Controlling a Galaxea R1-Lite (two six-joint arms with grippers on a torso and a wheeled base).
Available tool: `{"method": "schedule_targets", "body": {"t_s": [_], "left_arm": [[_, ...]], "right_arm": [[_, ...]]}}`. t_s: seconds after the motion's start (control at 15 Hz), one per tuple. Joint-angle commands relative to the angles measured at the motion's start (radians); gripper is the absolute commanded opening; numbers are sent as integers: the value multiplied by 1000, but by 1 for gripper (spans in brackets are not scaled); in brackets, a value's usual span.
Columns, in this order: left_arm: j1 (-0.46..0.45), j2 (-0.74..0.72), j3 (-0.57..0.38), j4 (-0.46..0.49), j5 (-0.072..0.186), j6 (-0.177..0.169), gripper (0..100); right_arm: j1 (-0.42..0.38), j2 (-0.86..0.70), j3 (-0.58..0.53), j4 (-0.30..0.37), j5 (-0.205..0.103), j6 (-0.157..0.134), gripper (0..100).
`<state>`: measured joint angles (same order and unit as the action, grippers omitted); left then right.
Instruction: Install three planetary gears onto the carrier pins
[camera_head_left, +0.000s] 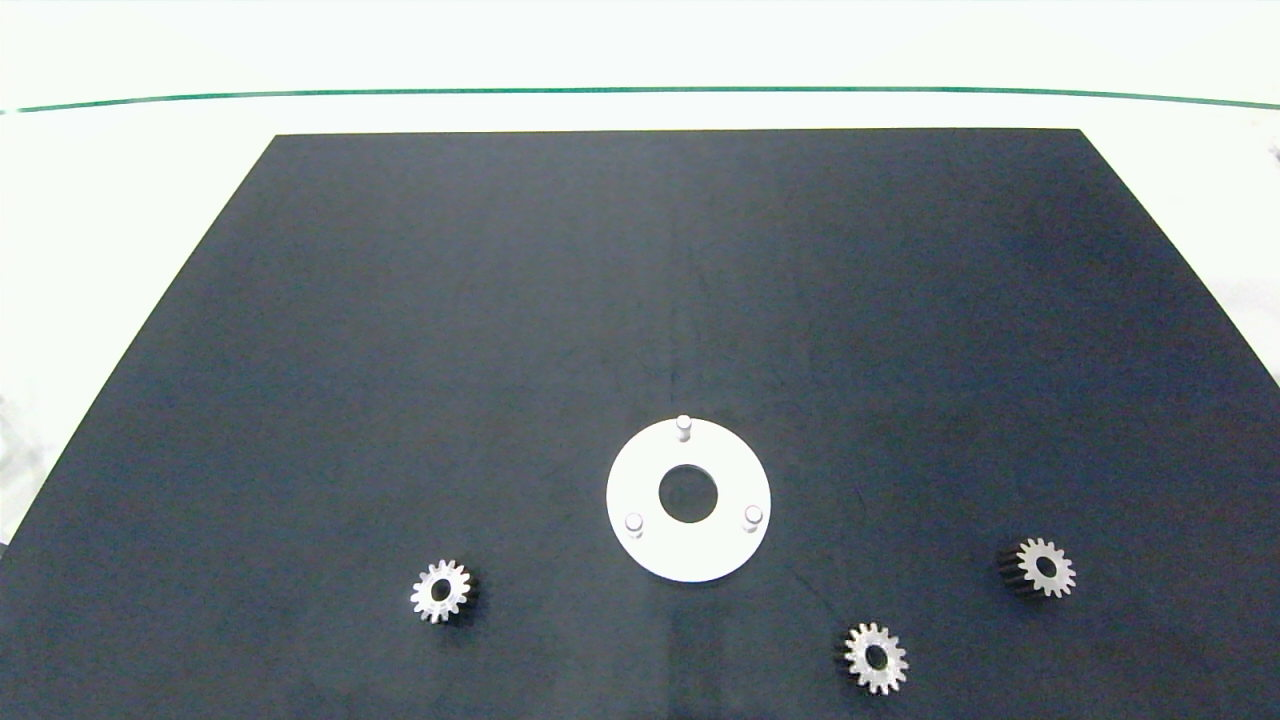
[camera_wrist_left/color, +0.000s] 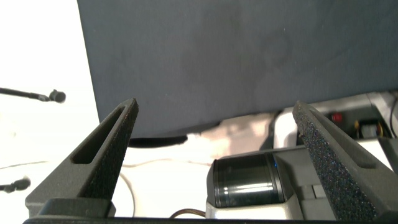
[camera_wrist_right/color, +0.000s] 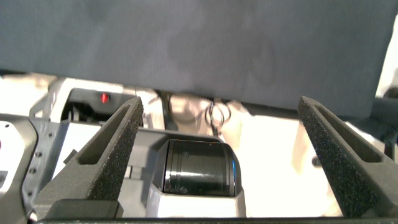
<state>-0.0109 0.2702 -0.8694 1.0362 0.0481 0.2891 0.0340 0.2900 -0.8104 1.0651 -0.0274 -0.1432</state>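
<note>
From above, the white disc with its three carrier pins lies on the dark mat near the middle of its near edge. The three planetary gears lie flat around it, one toward the near left corner, two toward the near right.

In the left wrist view, the left gripper hangs spread and empty off the mat's edge.

In the right wrist view, the right gripper is likewise spread, holding nothing.

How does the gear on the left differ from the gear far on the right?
The left gear lies alone on its side of the white disc; the far right gear has another gear near it. The left gear's dark side faces right, the far right gear's faces left. Both are small, silver, on no pin.
</note>
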Motion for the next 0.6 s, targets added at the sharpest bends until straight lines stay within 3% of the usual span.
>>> {"method": "schedule_targets", "body": {"t_s": [0.07,0.27,0.33,0.4,0.6], "left_arm": [[2,188,-40,7,-1,4,100],[-6,290,-42,4,-5,1,100],[-20,325,-42,2,-17,2,100],[-46,354,-42,2,-30,2,100],[-126,448,-42,-38,-30,-5,100]], "right_arm": [[0,144,-19,7,-6,2,100],[-5,245,-42,7,-8,2,100],[-5,285,-56,7,-8,5,100],[-3,321,-67,7,-8,7,100],[-5,400,-98,4,-6,8,100]]}}
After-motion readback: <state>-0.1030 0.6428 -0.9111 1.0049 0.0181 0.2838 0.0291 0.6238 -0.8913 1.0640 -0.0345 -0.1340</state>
